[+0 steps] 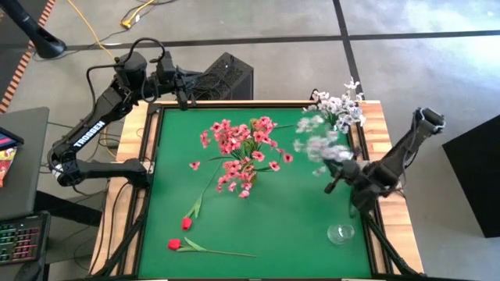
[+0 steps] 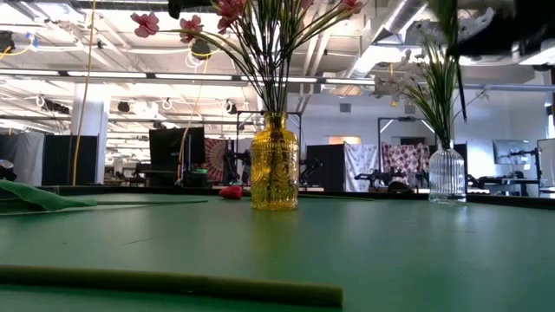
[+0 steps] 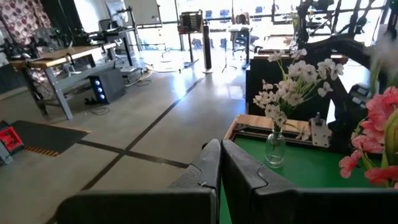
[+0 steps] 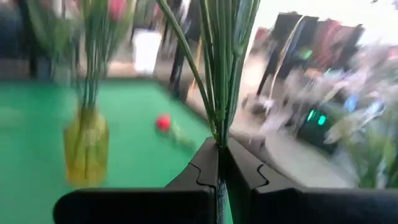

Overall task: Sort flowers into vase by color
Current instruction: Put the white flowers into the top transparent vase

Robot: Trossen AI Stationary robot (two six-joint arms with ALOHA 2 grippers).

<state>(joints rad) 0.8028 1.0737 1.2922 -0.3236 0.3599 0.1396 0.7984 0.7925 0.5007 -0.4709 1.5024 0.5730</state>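
Green table [image 1: 258, 226]: yellow vase [image 2: 274, 162], clear vase [image 2: 447, 174], red buds [image 1: 180, 234].

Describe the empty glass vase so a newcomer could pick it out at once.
Start from the green table and go to its near right corner, just in front of the right gripper, which holds a white spray by its stems. There sits the empty glass vase. Unlike the yellow vase of pink flowers and the clear vase of white flowers, it holds nothing.
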